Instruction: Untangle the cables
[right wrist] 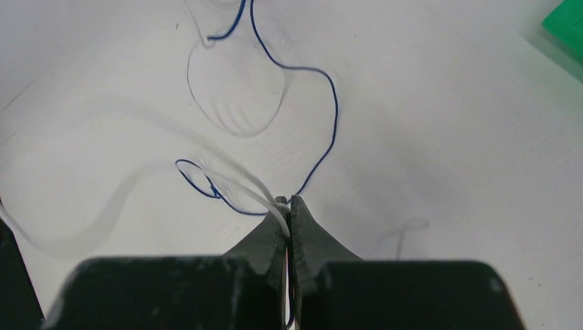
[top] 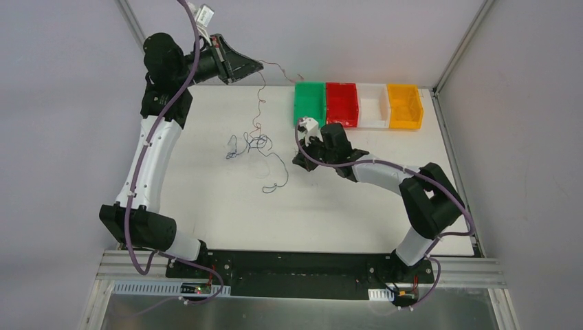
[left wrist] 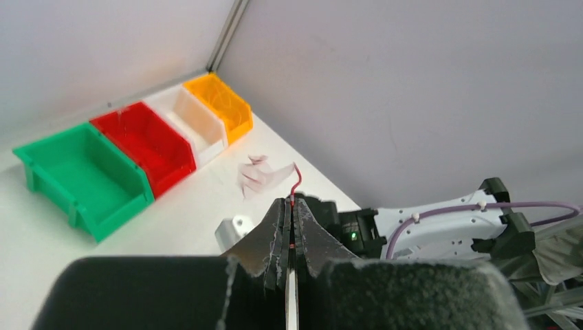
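- Left claw (top: 256, 67) is up in the air over the far left corner of the desk (top: 227, 220). Its jaws are pressed together on the red cable (top: 262, 93).
- Left wrist view: left claw (left wrist: 291, 206) tips meet, with the red cable (left wrist: 297, 180) poking out from between them in a short curl.
- From that grip the red cable drops in kinks down to the desk. A second thin stretch runs right from the claw towards the green bin (top: 309, 103).
- Right claw (top: 299, 162) is low on the desk, right of the tangle and near the green bin's front edge. It is closed.
- Right wrist view: right claw (right wrist: 289, 205) tips are shut, and the dark blue cable (right wrist: 335, 110) passes beyond them, lying on the desk. A whitish cable (right wrist: 240, 184), blurred, runs into the tips. Cannot tell if it is pinched.
- The cables (top: 251, 143) lie as a loose snarl mid-desk, between the two claws. Blue loops are mixed with the lower end of the red one.
- One stretch of dark blue cable (top: 282, 168) trails from the snarl towards the near side and curls at its end.
- A thin greyish loop lies flat on the desk beyond the right claw, seen from the right wrist.
- Four bins sit in a row, touching, along the far edge: green, red bin (top: 342, 104), white bin (top: 372, 104), orange bin (top: 404, 104).
- No cable lies in any of the bins.
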`<state>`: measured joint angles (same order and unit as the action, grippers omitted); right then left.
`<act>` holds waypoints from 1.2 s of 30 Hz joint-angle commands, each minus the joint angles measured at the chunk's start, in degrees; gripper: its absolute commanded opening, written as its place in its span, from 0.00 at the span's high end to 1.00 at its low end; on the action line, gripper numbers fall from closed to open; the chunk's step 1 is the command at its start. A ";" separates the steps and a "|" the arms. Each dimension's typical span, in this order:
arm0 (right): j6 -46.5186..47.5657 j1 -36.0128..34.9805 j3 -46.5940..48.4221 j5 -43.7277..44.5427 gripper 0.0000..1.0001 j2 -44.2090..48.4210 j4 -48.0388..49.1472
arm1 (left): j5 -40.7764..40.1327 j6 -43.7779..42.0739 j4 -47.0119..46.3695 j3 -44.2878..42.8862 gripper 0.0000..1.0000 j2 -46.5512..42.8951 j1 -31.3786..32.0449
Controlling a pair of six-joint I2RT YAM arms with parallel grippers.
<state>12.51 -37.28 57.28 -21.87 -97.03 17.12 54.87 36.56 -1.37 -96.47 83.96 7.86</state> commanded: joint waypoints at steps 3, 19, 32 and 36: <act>3.86 -0.24 -0.50 -3.31 1.00 -0.05 -7.00 | -3.43 7.05 -10.17 -6.04 1.00 -2.17 -0.49; -4.99 -0.97 9.84 -1.47 0.03 8.84 -3.53 | -9.03 15.75 -13.22 -9.27 1.00 -2.29 -0.72; -16.16 -8.02 21.10 9.59 0.01 -7.72 14.03 | -11.42 16.53 -13.65 -12.38 1.00 -2.58 -0.72; -16.59 -8.59 24.26 12.09 0.24 -12.77 18.05 | -12.10 16.10 -13.33 -14.01 1.00 -2.74 -0.68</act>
<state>-1.39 -45.47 77.71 -14.68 -106.43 27.31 44.34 52.10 -11.35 -106.69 83.13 7.42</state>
